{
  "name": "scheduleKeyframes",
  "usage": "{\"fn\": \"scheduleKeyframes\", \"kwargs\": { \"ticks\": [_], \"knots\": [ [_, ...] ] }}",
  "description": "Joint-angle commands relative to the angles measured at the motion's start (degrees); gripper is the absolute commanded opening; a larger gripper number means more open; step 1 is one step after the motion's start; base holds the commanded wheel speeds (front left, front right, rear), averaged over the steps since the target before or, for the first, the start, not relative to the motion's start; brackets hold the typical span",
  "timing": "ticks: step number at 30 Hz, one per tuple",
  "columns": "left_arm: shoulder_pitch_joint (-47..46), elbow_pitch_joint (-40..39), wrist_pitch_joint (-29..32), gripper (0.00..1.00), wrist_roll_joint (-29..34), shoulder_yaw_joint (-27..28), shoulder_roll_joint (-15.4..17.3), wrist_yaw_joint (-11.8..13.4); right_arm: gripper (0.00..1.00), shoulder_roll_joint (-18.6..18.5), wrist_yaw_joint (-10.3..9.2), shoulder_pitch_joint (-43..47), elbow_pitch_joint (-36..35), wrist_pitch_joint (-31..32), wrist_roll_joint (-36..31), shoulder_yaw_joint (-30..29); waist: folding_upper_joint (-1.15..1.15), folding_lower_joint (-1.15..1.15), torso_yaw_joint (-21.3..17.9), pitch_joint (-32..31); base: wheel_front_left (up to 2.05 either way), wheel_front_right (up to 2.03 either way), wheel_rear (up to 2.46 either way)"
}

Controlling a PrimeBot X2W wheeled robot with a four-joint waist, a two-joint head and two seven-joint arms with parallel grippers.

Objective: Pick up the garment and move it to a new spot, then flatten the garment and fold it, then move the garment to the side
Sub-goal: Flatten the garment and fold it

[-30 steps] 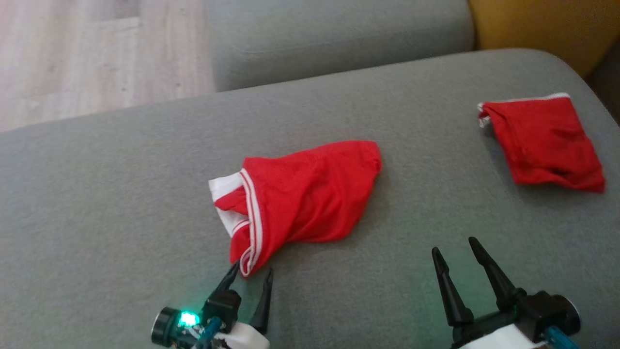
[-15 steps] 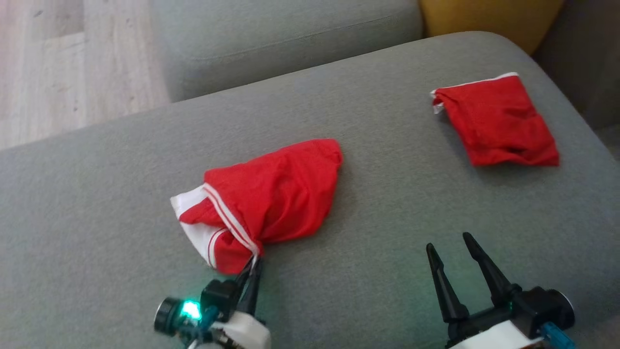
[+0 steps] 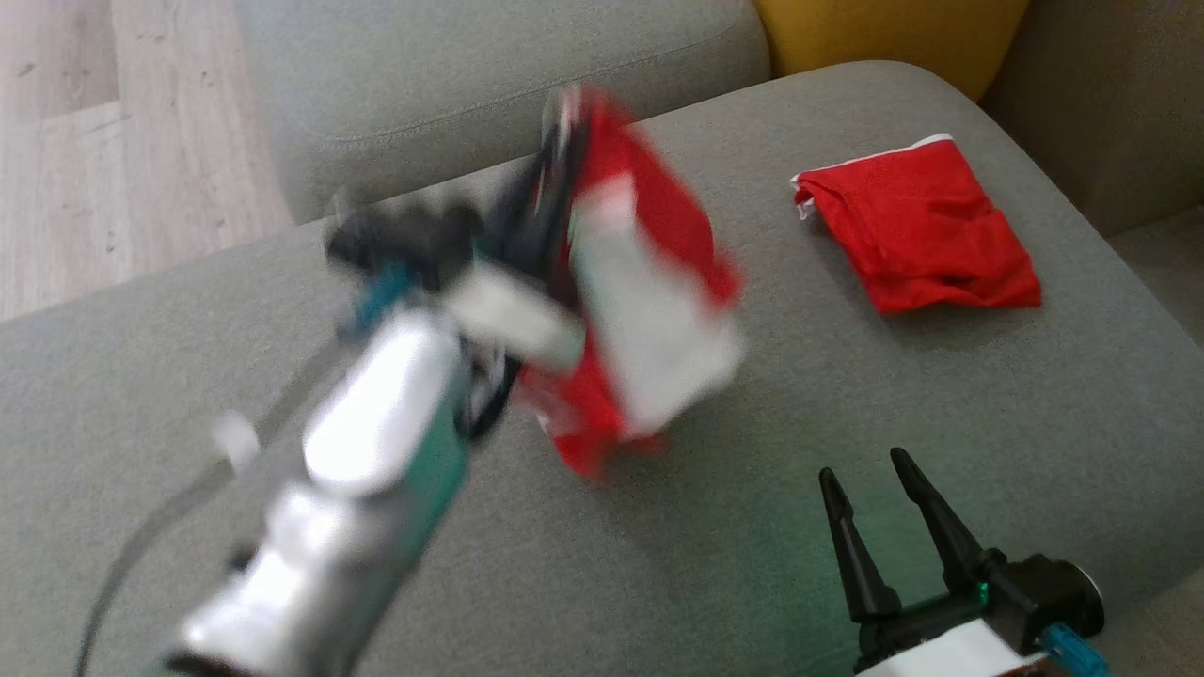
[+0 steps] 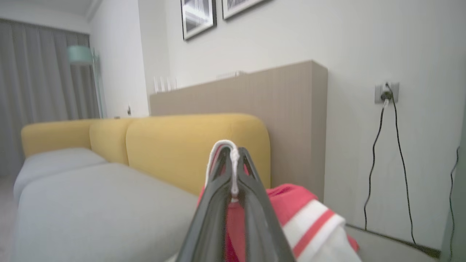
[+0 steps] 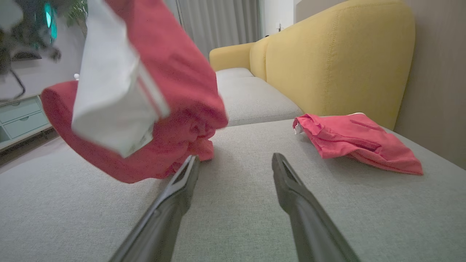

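Across the wide grey sofa seat (image 3: 941,404) I have plenty of bare cushion to work with, from the near edge out to the middle. Above the middle of that seat hangs the red polo shirt, bunched and swinging, with the white collar turned toward me. The head view is smeared with motion, so I can't tell whether the lowest fold is touching the cushion. At the far right of the seat lies a second red garment (image 3: 922,226), in a compact, squared-off shape and well apart from the hanging shirt.

The left claw (image 4: 232,153) is closed tight, pinching a thin white hem of the shirt between its tips. The right claw (image 3: 863,467) sits low at the near right with its fingers spread and nothing between them.

I judge this to be the shake-out to flatten the shirt. The pinch is only on an edge, so I would keep the swing smooth rather than whip the cloth hard. I'd aim for bare cushion left of the second garment and lower the shirt gradually so it trails out flat. The right claw could then take the shirt's other end for spreading.
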Motion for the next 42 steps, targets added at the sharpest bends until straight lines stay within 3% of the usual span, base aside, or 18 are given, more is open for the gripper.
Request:
{"fn": "scheduleKeyframes", "kwargs": {
  "ticks": [1,7,18,24,25,26,27,37,42],
  "knots": [
    [-6.32,-2.27,-0.37,0.0,-0.59,2.66,0.63,0.01,1.0,0.08,-0.04,-2.23,-1.78,-0.62,0.31,1.36,0.0,0.0,0.4,0.12,0.0,0.0,0.0],
    [-14.63,0.06,-0.37,0.0,-4.6,8.95,1.08,1.32,1.0,0.66,-0.04,-2.18,-1.92,-0.62,0.46,0.89,0.0,0.0,2.95,0.13,0.0,0.0,0.0],
    [13.07,5.5,-0.37,0.0,-8.23,14.26,8.97,2.41,1.0,1.35,-0.04,-0.81,-2.86,-0.62,-0.06,-1.86,0.0,0.0,8.72,1.96,0.0,0.0,0.0],
    [16.5,3.7,-0.37,0.0,-5.35,17.65,9.24,2.42,1.0,1.07,-0.04,-1.86,-2.78,-0.62,-0.67,-1.79,0.0,0.0,11.59,4.78,0.0,0.0,0.0],
    [16.02,3.28,-0.37,0.09,-4.4,18.01,8.74,2.4,1.0,1.04,-0.04,-2.06,-2.8,-0.62,-0.69,-1.89,0.0,0.0,12.01,5.15,0.0,0.0,0.0],
    [15.56,3.08,-0.37,0.45,-3.27,18.26,8.14,2.62,1.0,0.99,-0.04,-2.21,-2.78,-0.62,-0.73,-1.91,0.0,0.0,12.44,5.49,0.0,0.0,0.0],
    [15.11,2.78,-0.37,1.0,-2.22,18.74,7.36,3.17,1.0,0.91,-0.04,-2.33,-2.74,-0.62,-0.79,-1.86,0.0,0.0,12.82,5.77,0.0,0.0,0.0],
    [19.99,-5.75,-0.37,1.0,8.66,20.05,1.93,7.9,1.0,0.69,-0.04,-2.1,-2.15,-0.62,-0.87,-1.97,0.0,0.0,15.11,4.35,0.0,0.0,0.0],
    [25.84,-8.05,-0.37,1.0,8.21,16.13,0.76,6.34,1.0,0.79,-0.04,-1.7,-1.93,-0.62,-0.73,-1.5,0.0,0.0,15.35,2.95,0.0,0.0,0.0]
  ]
}}
